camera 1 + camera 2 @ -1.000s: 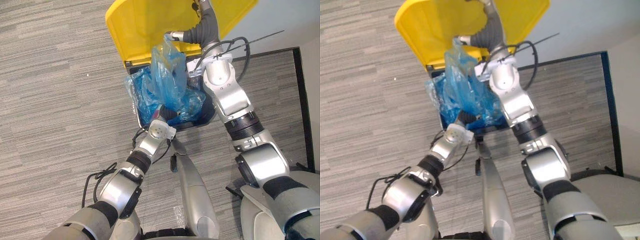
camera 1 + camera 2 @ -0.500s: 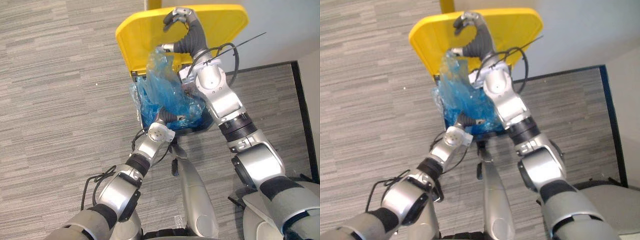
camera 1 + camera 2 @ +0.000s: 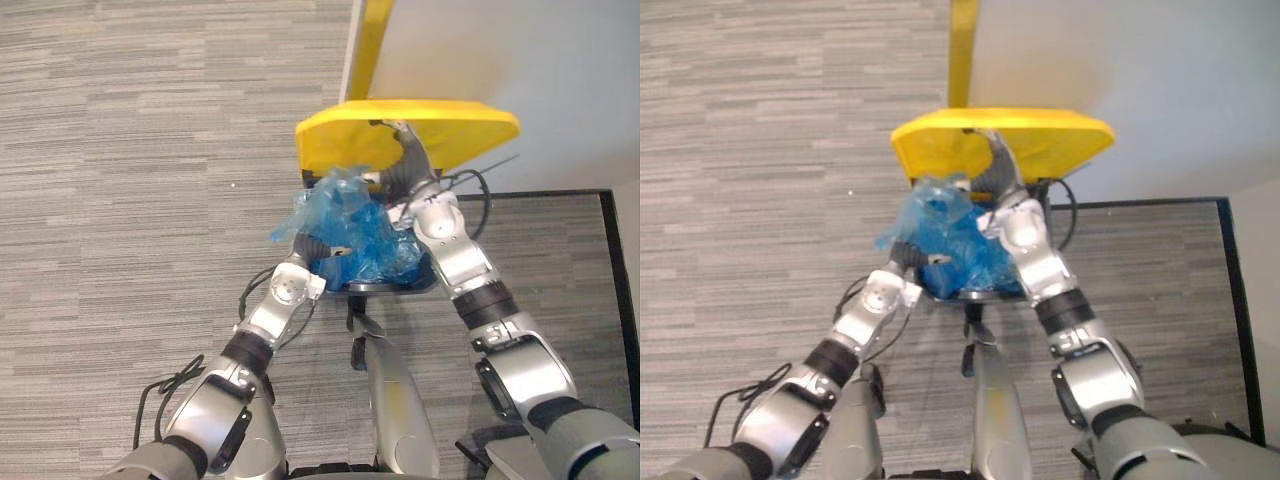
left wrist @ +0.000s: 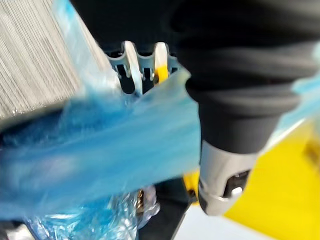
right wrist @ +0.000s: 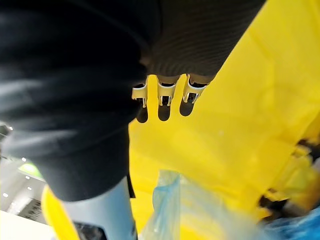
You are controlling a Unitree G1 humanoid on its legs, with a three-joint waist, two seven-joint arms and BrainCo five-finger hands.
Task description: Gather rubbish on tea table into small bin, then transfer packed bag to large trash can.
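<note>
The right hand (image 3: 408, 160) reaches up at the far side of the large trash can (image 3: 392, 287), its fingers (image 5: 165, 89) fairly straight and apart against the underside of the yellow lid (image 3: 440, 125), apparently propping it up so the mouth is free. The blue bag (image 3: 350, 230) sits bunched in that mouth with its top above the rim, likely only part-way in. The left hand (image 3: 312, 247) lies against the bag's near left side, probably to steady or push it down; whether it grips the plastic I cannot tell.

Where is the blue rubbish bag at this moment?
In the left eye view, centre, the blue bag bulges from the dark trash can, under its raised yellow lid.
</note>
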